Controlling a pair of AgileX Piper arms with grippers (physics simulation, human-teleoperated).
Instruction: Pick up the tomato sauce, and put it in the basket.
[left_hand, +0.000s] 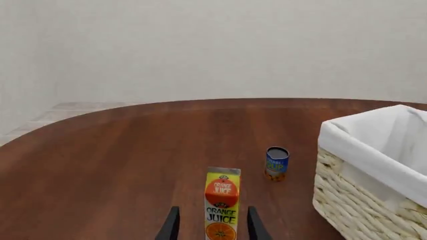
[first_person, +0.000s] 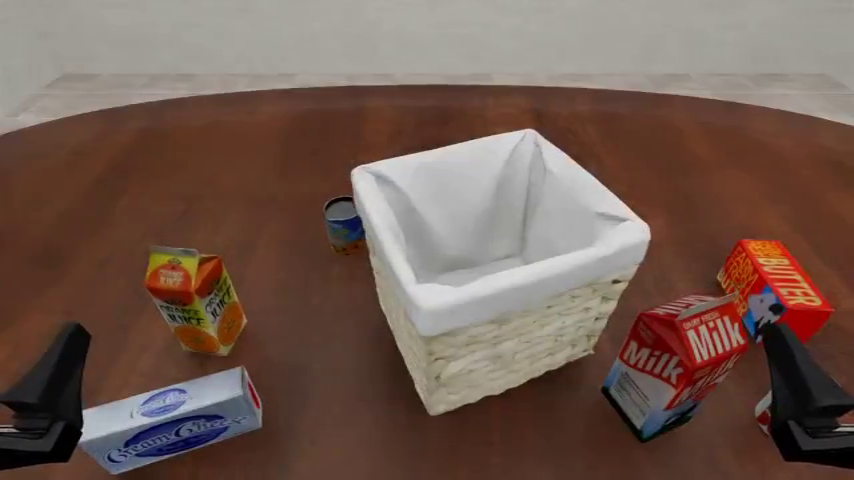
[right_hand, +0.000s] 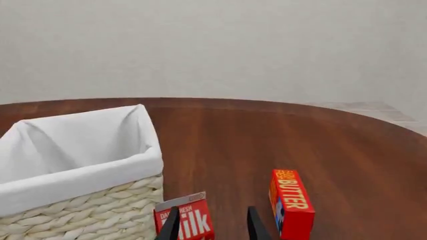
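The basket (first_person: 514, 335) is a tall pale wicker box with a white lining, standing mid-table; it also shows in the left wrist view (left_hand: 363, 200) and the right wrist view (right_hand: 80, 212). The tomato sauce can is not clearly in view; only a red-and-white sliver (first_person: 763, 408) shows behind my right gripper. My left gripper (first_person: 64, 350) is at the near left, open and empty (left_hand: 212, 225). My right gripper (first_person: 781, 345) is at the near right, open and empty (right_hand: 212, 225).
An orange juice carton (first_person: 195, 300) stands ahead of the left gripper. A blue and orange can (first_person: 344, 224) stands by the basket's far left side. A cream cheese box (first_person: 171, 420) lies near left. A milk carton (first_person: 674, 365) and a butter box (first_person: 774, 288) stand at the right.
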